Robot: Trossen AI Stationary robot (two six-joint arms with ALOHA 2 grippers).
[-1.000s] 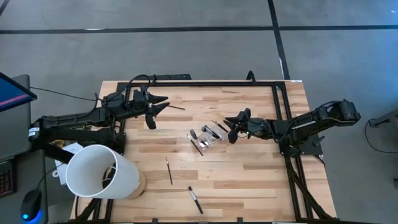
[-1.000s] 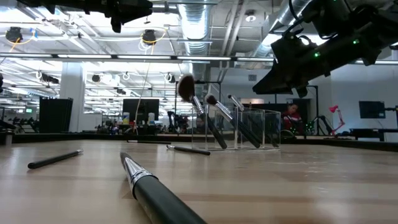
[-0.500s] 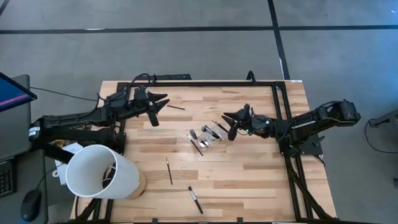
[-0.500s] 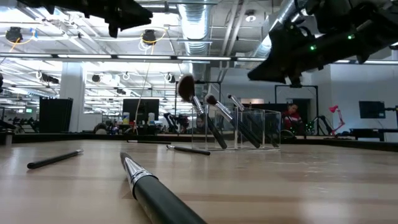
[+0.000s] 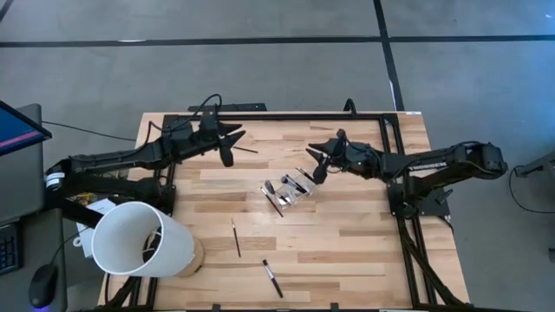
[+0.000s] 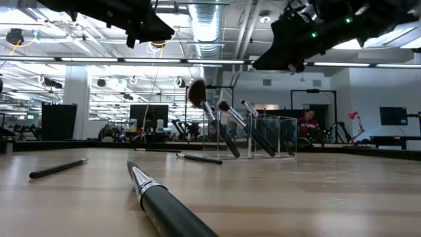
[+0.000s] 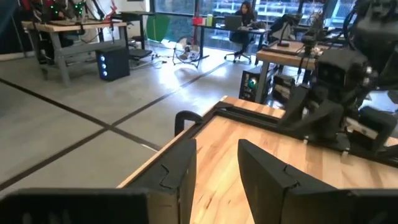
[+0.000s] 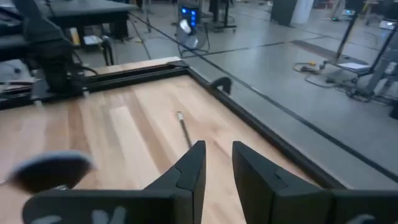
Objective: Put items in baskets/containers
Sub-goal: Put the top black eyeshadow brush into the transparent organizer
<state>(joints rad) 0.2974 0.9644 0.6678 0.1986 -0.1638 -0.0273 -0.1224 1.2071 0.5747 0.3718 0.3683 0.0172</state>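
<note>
Clear plastic box (image 5: 292, 187) holds brushes as the empty, slightly parted right gripper (image 5: 317, 159) lifts away, delivery apparently done.

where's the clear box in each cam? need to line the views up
High view: clear box at table centre, brushes sticking out toward the left arm's side.
Low view: clear box right of centre at the far table edge, brushes leaning out to its left.
Left wrist view: not in it.
Right wrist view: not in it.
Shared landmark: the thin stick near the table's far edge, also seen in the right wrist view.
</note>
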